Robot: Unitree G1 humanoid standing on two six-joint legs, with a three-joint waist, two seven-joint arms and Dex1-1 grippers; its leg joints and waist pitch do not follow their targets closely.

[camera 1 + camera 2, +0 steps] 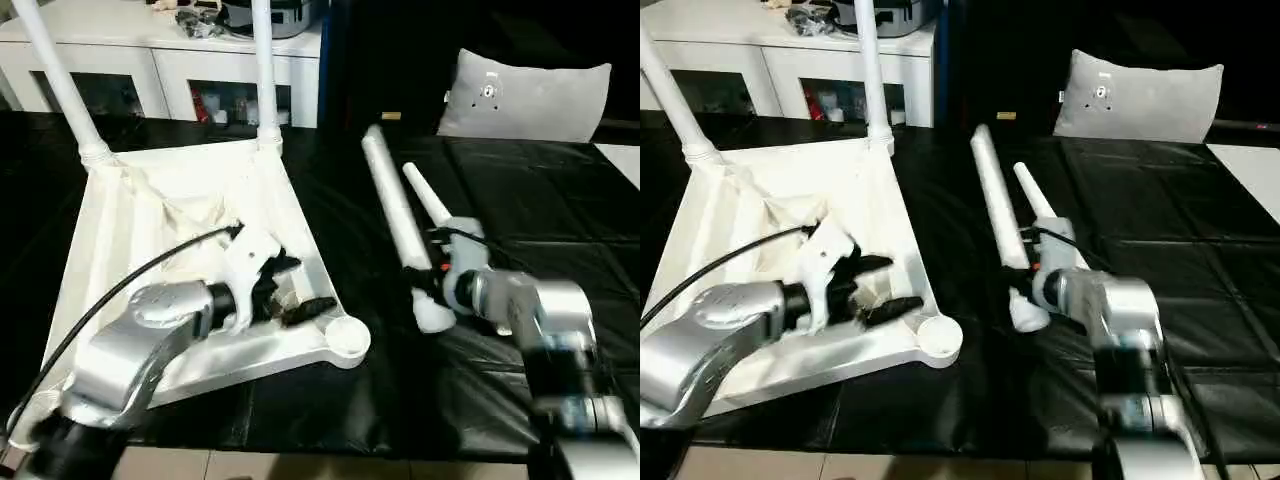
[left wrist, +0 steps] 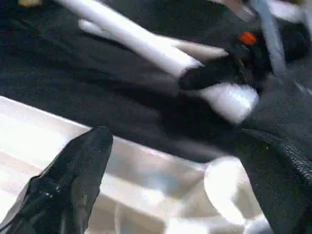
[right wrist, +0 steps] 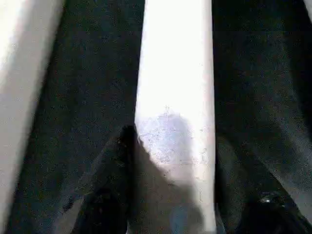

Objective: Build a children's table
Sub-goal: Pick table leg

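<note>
White plastic throughout: table top [image 1: 200, 250] lying upside down on the black surface [image 1: 560, 240], ribbed underside up, toward the robot's left. Two legs [image 1: 262, 70] already standing upright in the far corner sockets; near corner socket [image 1: 347, 336] round and bare. Two more legs to the right of the top, side by side: one [image 1: 392, 205] lying loose on the black surface, the other held in the right tool. Left tool [image 1: 290, 290] poised over the underside near the bare socket, black fingers [image 2: 68, 180] spread wide, gripping nothing. Right tool [image 1: 432, 285] down at the near end of the held leg, black fingers closed on either side of the tube. Grey cushion [image 1: 525, 95] and white cabinet [image 1: 160, 70] beyond.
</note>
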